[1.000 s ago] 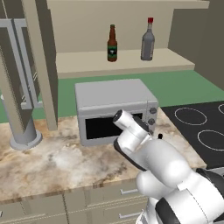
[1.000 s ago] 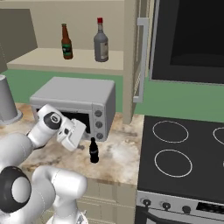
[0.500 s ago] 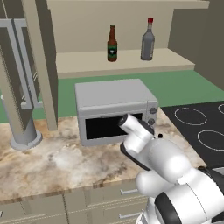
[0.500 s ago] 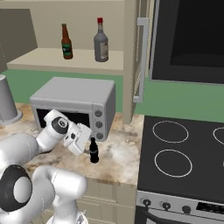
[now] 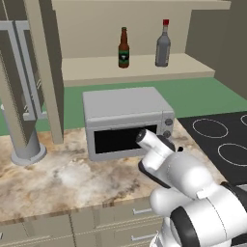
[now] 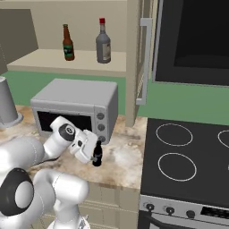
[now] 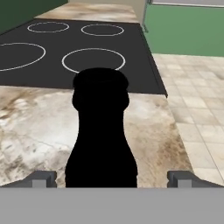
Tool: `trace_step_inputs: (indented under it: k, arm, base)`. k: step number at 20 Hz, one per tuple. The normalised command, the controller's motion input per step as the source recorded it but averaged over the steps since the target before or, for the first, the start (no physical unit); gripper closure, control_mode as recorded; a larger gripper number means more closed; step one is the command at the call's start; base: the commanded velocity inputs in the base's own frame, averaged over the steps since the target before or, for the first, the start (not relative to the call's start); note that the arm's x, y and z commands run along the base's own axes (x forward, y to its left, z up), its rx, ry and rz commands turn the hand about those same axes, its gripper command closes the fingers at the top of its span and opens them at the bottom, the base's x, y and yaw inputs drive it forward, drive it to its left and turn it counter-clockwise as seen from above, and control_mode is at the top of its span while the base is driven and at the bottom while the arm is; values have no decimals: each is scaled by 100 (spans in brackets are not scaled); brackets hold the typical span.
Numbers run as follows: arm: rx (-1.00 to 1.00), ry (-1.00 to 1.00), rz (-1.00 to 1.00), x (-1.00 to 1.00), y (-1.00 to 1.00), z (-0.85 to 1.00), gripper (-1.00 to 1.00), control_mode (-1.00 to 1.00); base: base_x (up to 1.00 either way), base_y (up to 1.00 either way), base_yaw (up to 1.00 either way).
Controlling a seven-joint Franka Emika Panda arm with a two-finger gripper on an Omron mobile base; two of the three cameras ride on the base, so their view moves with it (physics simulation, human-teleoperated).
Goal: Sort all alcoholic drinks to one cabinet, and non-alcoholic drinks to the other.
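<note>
A small black cola bottle [image 6: 97, 154] stands on the marble counter [image 6: 120, 156] in front of the microwave. My gripper [image 6: 92, 150] is open and level with it, one fingertip [image 7: 42, 178] on each side of the cola bottle [image 7: 101, 131], with a gap to either one. Up on the open cabinet shelf [image 6: 53, 61] stand the brown beer bottle [image 6: 68, 43] with its green label and the grey bottle [image 6: 103, 41] with a red cap. From the left base view the beer bottle [image 5: 123, 47] and the grey bottle [image 5: 163, 43] are side by side.
The grey microwave [image 5: 125, 120] sits at the back of the counter just behind my arm. A black stove [image 6: 188, 152] lies to the right. A grey cylinder [image 5: 26, 144] stands at the counter's left. A cabinet door [image 6: 145, 53] hangs open above the counter.
My arm has reached down and to the right, bringing the open gripper from in front of the microwave to the black cola bottle. The bottles on the shelf have not moved.
</note>
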Motion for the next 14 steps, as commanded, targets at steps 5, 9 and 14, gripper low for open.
trace_step_inputs:
  k: [5, 9, 14]
  arm:
    - [0, 0, 0, 3, 0, -3, 100, -100]
    - [0, 0, 0, 0, -3, 0, 100, -100]
    - [0, -7, 0, -24, 0, 38, 100, -100]
  base:
    - [0, 0, 0]
    - [0, 0, 0]
    - [0, 0, 0]
